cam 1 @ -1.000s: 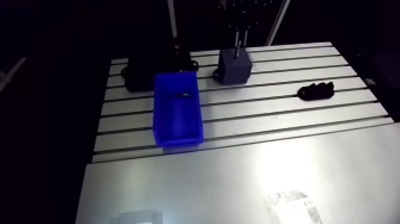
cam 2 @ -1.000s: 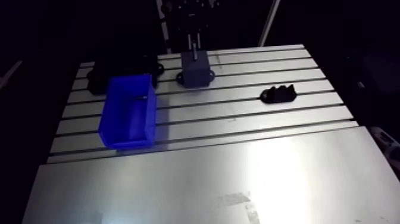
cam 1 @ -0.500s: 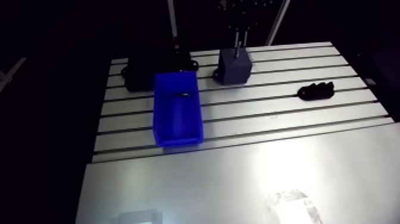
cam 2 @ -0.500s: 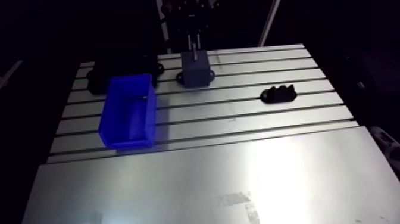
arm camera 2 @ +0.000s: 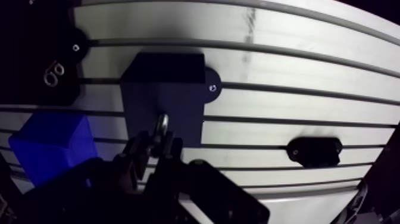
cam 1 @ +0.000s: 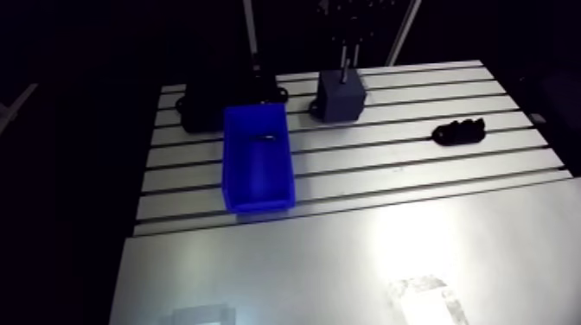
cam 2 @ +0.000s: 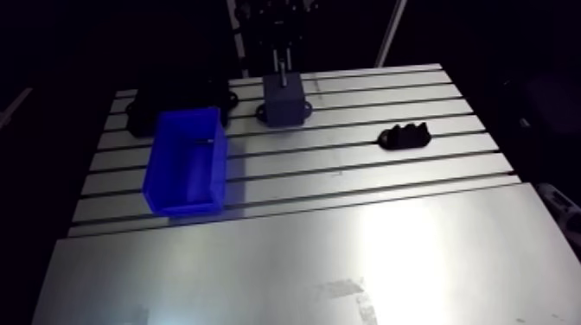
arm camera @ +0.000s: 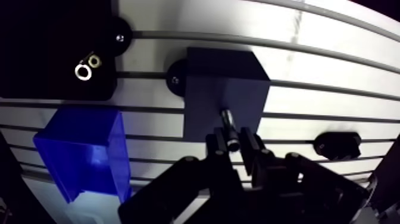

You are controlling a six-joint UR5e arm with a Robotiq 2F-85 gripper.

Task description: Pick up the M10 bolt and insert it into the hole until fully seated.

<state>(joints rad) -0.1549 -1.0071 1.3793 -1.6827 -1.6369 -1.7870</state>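
The gripper [arm camera: 233, 145] squeezes the bolt [arm camera: 228, 123] tight between its two fingers. The bolt is long and thin. Its long way points straight out ahead of the fingers, down at the grey block [arm camera: 221, 83]. That is what matters most here, because the bolt and the hole must line up. In the wrist view the bolt's far end sits over the block, right ahead of the gripper. I cannot see the hole itself (the bolt and fingers are in the way), so I cannot tell how deep the bolt is. I think the next push must go straight along the bolt, with no tilt. The blue bin [cam 1: 257, 160] stands beside the block and does not touch it.
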